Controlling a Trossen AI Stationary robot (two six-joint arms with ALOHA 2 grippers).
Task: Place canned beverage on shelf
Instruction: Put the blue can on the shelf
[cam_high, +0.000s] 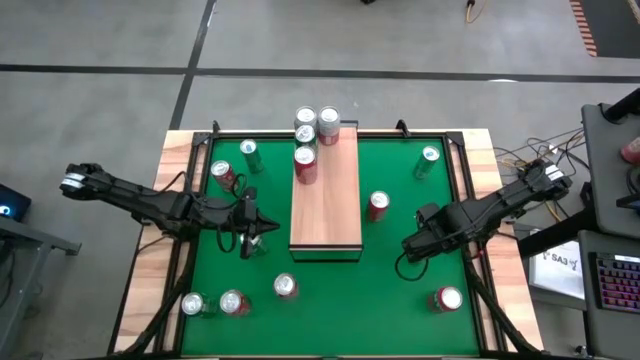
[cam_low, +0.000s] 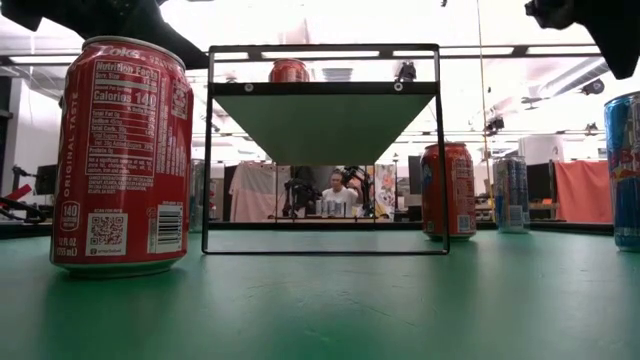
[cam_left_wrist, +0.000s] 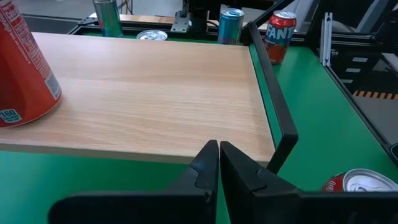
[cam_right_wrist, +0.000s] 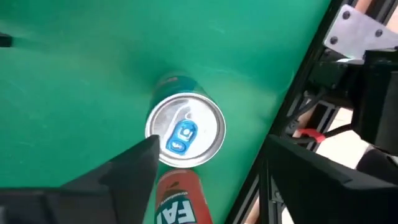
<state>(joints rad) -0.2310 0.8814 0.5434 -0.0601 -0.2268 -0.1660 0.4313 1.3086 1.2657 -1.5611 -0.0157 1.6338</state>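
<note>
The shelf (cam_high: 325, 200), a pale wooden board on a low dark frame, stands mid-table. A red can (cam_high: 306, 165) stands on it, and several more cans (cam_high: 316, 127) crowd its far end. My right gripper (cam_high: 422, 232) hangs to the shelf's right, pointing down and open. Its fingers (cam_right_wrist: 127, 171) are above a teal can with a silver top and blue tab (cam_right_wrist: 185, 130) and do not touch it. This can stands upright on the green surface beside an orange Fanta can (cam_right_wrist: 177, 199). My left gripper (cam_left_wrist: 219, 149) is shut and empty, just short of the shelf's left long edge (cam_left_wrist: 124, 152).
Loose cans stand around the green surface: two at far left (cam_high: 222, 175), three along the near edge (cam_high: 235, 302), one near right (cam_high: 447, 298), one far right (cam_high: 430, 158). Another red can (cam_high: 378, 205) stands between the shelf and my right gripper. A wooden rim (cam_high: 175, 150) borders the table.
</note>
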